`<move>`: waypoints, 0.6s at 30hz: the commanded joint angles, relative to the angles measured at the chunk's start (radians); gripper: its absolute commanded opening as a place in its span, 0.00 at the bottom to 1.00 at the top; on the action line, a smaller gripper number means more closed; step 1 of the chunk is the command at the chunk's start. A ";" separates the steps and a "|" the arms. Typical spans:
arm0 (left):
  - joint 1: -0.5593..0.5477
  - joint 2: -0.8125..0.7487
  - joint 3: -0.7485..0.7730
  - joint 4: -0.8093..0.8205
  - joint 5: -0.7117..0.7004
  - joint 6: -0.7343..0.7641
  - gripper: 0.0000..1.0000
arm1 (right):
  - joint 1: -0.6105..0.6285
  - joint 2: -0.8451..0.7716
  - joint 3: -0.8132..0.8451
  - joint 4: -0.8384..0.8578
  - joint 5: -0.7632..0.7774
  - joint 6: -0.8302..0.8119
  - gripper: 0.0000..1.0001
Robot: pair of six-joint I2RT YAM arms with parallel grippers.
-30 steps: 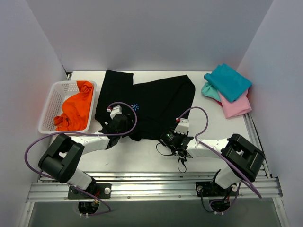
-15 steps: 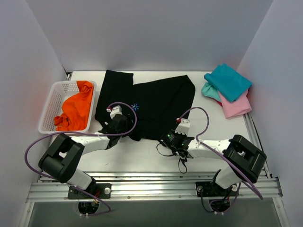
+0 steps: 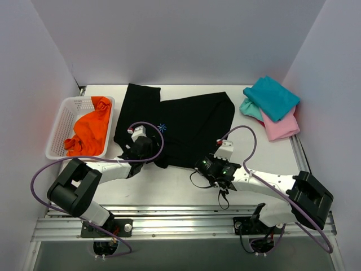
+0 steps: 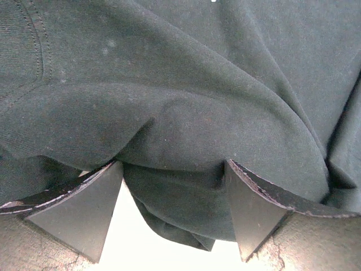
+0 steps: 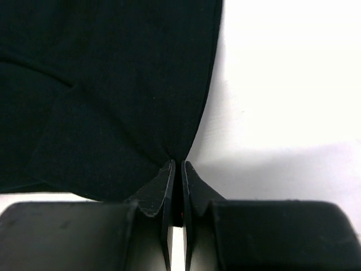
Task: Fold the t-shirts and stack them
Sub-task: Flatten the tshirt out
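Note:
The large black t-shirt [image 3: 192, 127] lies spread on the table, its light-blue starburst mark [image 3: 162, 127] near its left side. My left gripper [image 3: 146, 152] rests on the shirt's near-left edge. In the left wrist view its fingers [image 4: 84, 214] stand wide apart, open [image 4: 172, 169], with a fold of black cloth [image 4: 169, 84] bulging between them. My right gripper [image 3: 207, 165] is at the shirt's near hem. In the right wrist view it is shut [image 5: 178, 165] on the edge of the black cloth [image 5: 113, 84]. A teal shirt [image 3: 273, 97] lies folded on a pink one [image 3: 280, 127] at the back right. An orange shirt [image 3: 90, 127] lies in the basket.
A white mesh basket [image 3: 56, 127] stands at the left. A paler teal cloth [image 3: 250, 108] sticks out beside the folded pile. White walls close in the table on three sides. Purple cables loop over both arms.
My right arm has moved right and a little nearer with the hem in its grip, and the black shirt's right side has shifted slightly right. The left arm has hardly moved.

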 commanded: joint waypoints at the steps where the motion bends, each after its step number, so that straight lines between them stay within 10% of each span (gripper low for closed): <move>1: -0.009 0.067 -0.038 -0.167 0.030 0.001 0.84 | 0.006 -0.064 0.046 -0.210 0.106 0.115 0.00; 18: 0.009 0.038 -0.018 -0.209 0.018 0.010 0.84 | 0.009 -0.198 0.080 -0.635 0.093 0.491 0.00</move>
